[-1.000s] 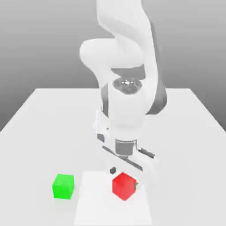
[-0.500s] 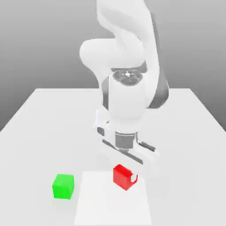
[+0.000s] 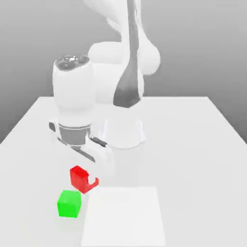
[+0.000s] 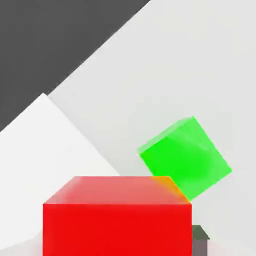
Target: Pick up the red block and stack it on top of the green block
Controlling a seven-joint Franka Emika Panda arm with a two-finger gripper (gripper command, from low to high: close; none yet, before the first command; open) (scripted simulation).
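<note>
Partly, red block overlaps green block.

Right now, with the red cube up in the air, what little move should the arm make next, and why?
Probably a short slide further toward the green block, then a gentle lowering. The gripper is shut on the red block, which hangs just above the table, up and slightly to the exterior view's right of the green block rather than squarely over it. The hand view shows the green block offset too.
</note>
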